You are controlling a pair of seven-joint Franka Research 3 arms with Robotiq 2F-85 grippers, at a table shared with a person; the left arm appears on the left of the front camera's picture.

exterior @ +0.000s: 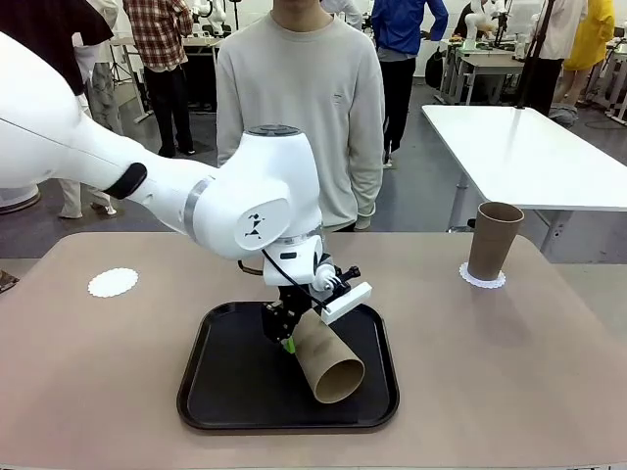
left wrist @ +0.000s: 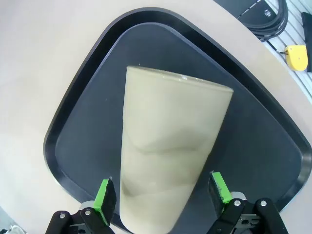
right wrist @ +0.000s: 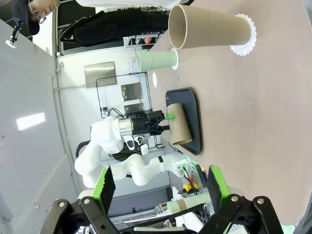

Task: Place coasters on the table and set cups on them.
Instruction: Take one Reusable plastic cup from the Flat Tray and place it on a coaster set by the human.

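Observation:
A tan cup [exterior: 330,364] lies on its side on the black tray [exterior: 225,392], mouth toward the table's front edge. My left gripper [exterior: 287,340] hangs over its narrow end, open. The green fingertips [left wrist: 105,196] straddle the cup [left wrist: 170,146] with a small gap on each side. A second tan cup [exterior: 493,238] stands upright on a coaster [exterior: 482,279] at the right. A bare coaster [exterior: 113,282] lies at the left. My right gripper [right wrist: 161,187] is open and holds nothing, well away from a mint cup [right wrist: 156,61] standing on a coaster [right wrist: 175,57].
A person [exterior: 299,98] stands at the table's far edge, behind the left arm. The tray [left wrist: 87,97] takes up the middle front of the beige table [exterior: 98,392]. A glossy white table [exterior: 529,147] stands behind on the right.

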